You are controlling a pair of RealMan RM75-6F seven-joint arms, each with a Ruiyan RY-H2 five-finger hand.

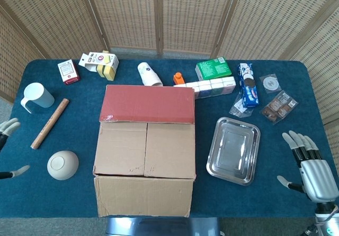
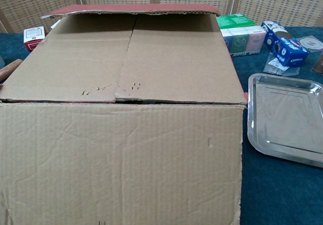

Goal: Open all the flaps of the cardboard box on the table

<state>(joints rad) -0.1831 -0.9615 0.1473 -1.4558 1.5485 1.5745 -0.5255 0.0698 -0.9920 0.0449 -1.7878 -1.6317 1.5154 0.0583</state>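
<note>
The cardboard box [image 1: 144,167] stands at the front middle of the blue table and fills most of the chest view [image 2: 121,124]. Its far flap [image 1: 148,103], red on the inside, lies nearly flat at the rear [image 2: 131,9]. Two inner flaps [image 1: 145,148] lie flat, closing the top, meeting at a centre seam [image 2: 126,53]. My right hand [image 1: 312,167] hovers at the table's front right corner, fingers spread, holding nothing. Only the fingertips of my left hand [image 1: 8,127] show at the left edge, spread apart and empty.
A steel tray [image 1: 233,150] lies right of the box. A white bowl [image 1: 62,164], a wooden stick [image 1: 50,123] and a white cup [image 1: 37,96] sit to the left. Small boxes, a paper cup [image 1: 149,74] and snack packs [image 1: 248,85] line the back.
</note>
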